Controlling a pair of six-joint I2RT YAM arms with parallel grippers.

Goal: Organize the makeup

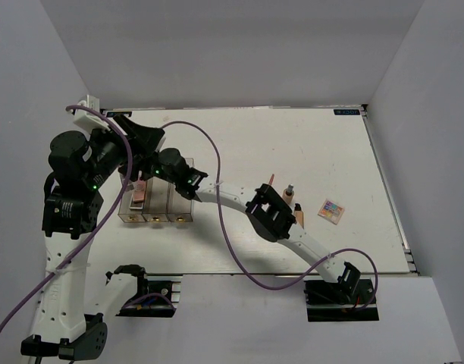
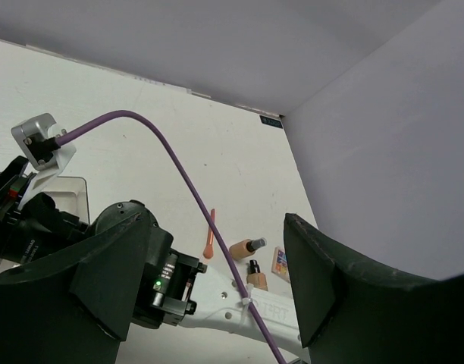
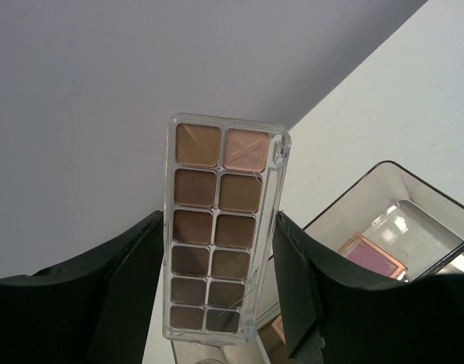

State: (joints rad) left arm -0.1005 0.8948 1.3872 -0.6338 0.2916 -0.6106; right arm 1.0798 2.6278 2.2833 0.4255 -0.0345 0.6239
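Grey walls close the white desk (image 1: 308, 144) on three sides, and both arms are bolted at its near edge. From there the right arm (image 1: 308, 243) stretches to the left across the desk, and its jaws stand above the clear three-compartment box (image 1: 130, 218). These jaws are partly open and closed on a brown eyeshadow palette (image 3: 217, 159). The two black fingers (image 3: 103, 303) press its long edges, and the palette stands upright between them, with its twelve pans facing the wrist camera. Below the right jaws and a little to their side, one compartment of the box holds a flat pink compact (image 3: 372, 254). Over which compartment the palette hangs, I cannot tell.

The left arm (image 1: 73, 189) rises beside the box, and the left jaws are just beyond the right jaws, above the far end of the box. They are wide open, with nothing between them.

Well apart from both jaws, to the right of them and past the right arm's elbow, the rest of the makeup lies on the desk. A thin coral stick (image 1: 271, 180) is there, with a beige bottle (image 1: 289, 191) with a dark cap near it. A second beige bottle (image 1: 299, 214) is just beside the arm, and farther right is a square pastel compact (image 1: 331, 210). Beyond everything is the grey back wall (image 1: 217, 53).
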